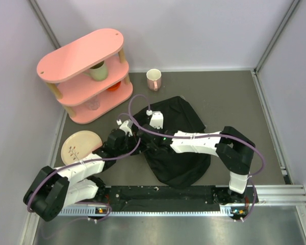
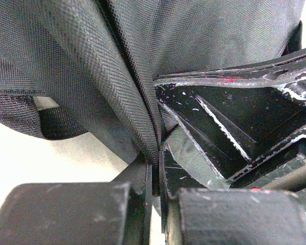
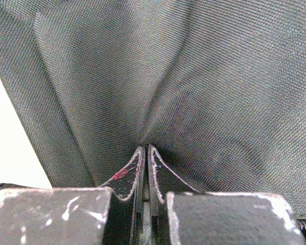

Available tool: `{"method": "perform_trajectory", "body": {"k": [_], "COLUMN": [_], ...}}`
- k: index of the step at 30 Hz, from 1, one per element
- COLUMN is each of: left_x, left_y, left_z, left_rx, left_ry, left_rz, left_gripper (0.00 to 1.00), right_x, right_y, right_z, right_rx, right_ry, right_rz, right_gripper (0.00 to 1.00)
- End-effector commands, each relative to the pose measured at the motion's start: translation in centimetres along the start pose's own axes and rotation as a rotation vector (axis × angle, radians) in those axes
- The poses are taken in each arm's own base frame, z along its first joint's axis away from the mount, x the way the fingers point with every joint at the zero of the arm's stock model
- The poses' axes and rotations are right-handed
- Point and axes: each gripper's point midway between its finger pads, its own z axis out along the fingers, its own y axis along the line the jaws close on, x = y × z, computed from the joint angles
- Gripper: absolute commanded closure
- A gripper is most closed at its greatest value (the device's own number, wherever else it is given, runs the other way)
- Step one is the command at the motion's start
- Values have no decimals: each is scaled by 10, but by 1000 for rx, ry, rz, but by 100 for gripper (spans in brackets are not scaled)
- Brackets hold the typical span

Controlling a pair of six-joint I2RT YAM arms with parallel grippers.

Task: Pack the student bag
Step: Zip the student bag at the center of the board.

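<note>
You have the student bag (image 1: 181, 163) lying slumped on the bench (image 1: 229, 97), around the middle and toward the near side, between the two arms. Your left gripper (image 2: 157, 155) sits at the bag's left edge. Its jaws are all but closed, with a fold of black fabric pinched between them, and the cloth rises from the fingertips in a tight crease. Your right gripper (image 3: 145, 151) reaches across the bag from the right to that same left part, its jaws closed to a thin slit on a pucker of the weave. In the left wrist view, the right gripper's scratched black body sits just right of the left one, nearly touching it, so both have hold of the bag close together. At the far left stands a pink shelf (image 1: 84, 61) with a green cup (image 1: 98, 71) on it. A pale mug (image 1: 154, 79) stands beyond the bag, and a plate (image 1: 76, 145) lies at the left.
</note>
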Motion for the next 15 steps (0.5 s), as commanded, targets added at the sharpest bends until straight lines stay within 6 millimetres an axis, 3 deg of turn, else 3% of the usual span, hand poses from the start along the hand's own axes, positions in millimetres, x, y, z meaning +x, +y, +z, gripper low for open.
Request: {"method": "perform_trajectory", "body": {"k": [1, 5, 15], "left_x": [-24, -22, -19], "left_y": [-22, -20, -17], "left_z": [-7, -7, -7], "left_rx": [83, 74, 63], "left_ry": [-96, -93, -84], "left_rz": [61, 54, 53], "left_gripper": [100, 100, 100], "right_x": [55, 38, 11], "right_y": [-78, -67, -79], "right_z": [4, -5, -15], "right_rx": [238, 156, 123], "right_ry": [155, 83, 4], "right_rz": [-169, -83, 54], "right_gripper": [100, 100, 100]}}
